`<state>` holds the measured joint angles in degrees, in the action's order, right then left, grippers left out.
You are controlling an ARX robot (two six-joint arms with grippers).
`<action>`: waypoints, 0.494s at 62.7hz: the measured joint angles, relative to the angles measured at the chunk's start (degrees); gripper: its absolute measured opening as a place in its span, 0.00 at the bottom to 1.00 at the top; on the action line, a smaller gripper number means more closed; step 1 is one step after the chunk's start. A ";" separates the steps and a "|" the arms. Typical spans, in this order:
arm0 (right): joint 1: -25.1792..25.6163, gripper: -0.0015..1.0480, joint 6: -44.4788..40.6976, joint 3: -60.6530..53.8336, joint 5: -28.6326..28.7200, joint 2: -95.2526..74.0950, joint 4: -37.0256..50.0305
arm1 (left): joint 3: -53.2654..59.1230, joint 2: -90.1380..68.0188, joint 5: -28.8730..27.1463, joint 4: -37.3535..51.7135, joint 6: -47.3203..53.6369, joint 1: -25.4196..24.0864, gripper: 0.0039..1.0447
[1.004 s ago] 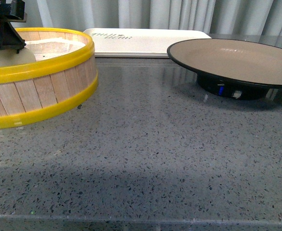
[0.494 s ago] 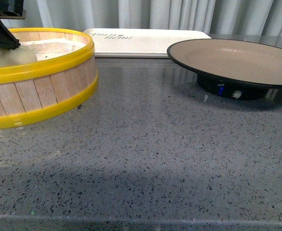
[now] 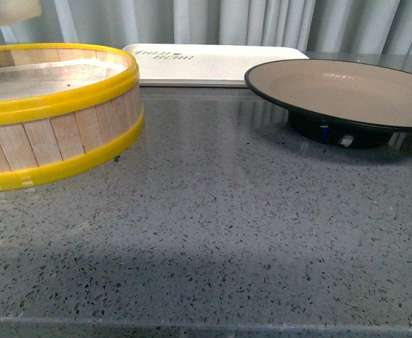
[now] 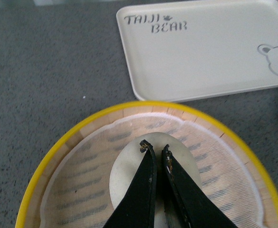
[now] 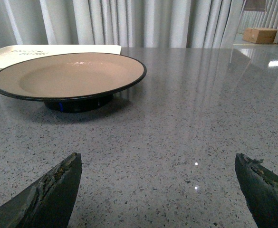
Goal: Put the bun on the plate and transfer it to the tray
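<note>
Low front, overhead wrist: common tray (image 3: 213, 65)

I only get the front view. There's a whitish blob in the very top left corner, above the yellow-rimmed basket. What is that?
Observer: It's the bun. The left wrist view shows the left gripper pinching it from above, over the steamer basket.
Operator: Is anything else in that basket?
Observer: Not that I can see. Around the bun, only a pale mesh liner shows on the basket floor.
Operator: And the other arm? I can't see it at all.
Observer: The right wrist view shows the right gripper open, fingers wide apart, low over the table and facing the bare plate.
</note>
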<state>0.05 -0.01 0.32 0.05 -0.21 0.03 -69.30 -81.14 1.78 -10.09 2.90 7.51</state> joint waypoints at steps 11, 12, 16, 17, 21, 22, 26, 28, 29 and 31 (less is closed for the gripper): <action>0.00 0.92 0.00 0.00 0.00 0.00 0.00 | -7.52 -2.80 -3.32 -0.61 -0.22 6.54 0.03; 0.00 0.92 0.00 0.00 0.00 0.00 0.00 | -7.98 -3.08 -3.45 -0.61 -0.22 7.04 0.03; 0.00 0.92 0.00 0.00 0.00 0.00 0.00 | -11.17 -5.53 -4.94 -0.61 -0.24 10.75 0.03; 0.00 0.92 0.00 0.00 0.00 0.00 0.00 | -12.00 -6.34 -5.31 -0.61 -0.26 11.80 0.03; 0.00 0.92 0.00 0.00 0.00 0.00 0.00 | -14.56 -9.09 -6.29 -0.61 -0.39 14.97 0.03; 0.00 0.92 0.00 0.00 0.00 0.00 0.00 | -14.95 -9.55 -6.47 -0.61 -0.39 15.45 0.03; 0.00 0.92 0.00 0.00 0.00 0.00 0.00 | -17.33 -12.48 -7.10 -0.61 -0.52 18.38 0.03; 0.00 0.92 0.00 0.00 0.00 0.00 0.00 | -18.45 -13.94 -7.82 -0.59 -0.50 19.80 0.03; 0.00 0.92 0.00 0.00 -0.02 0.00 0.00 | -19.21 -14.91 -8.13 -0.52 -0.50 20.70 0.03; 0.00 0.92 0.00 0.00 0.00 0.00 0.00 | -19.91 -15.82 -8.37 -0.52 -0.48 21.57 0.03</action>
<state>0.05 -0.01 0.32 0.05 -0.21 0.03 -89.21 -96.97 -6.59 -10.61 2.42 29.08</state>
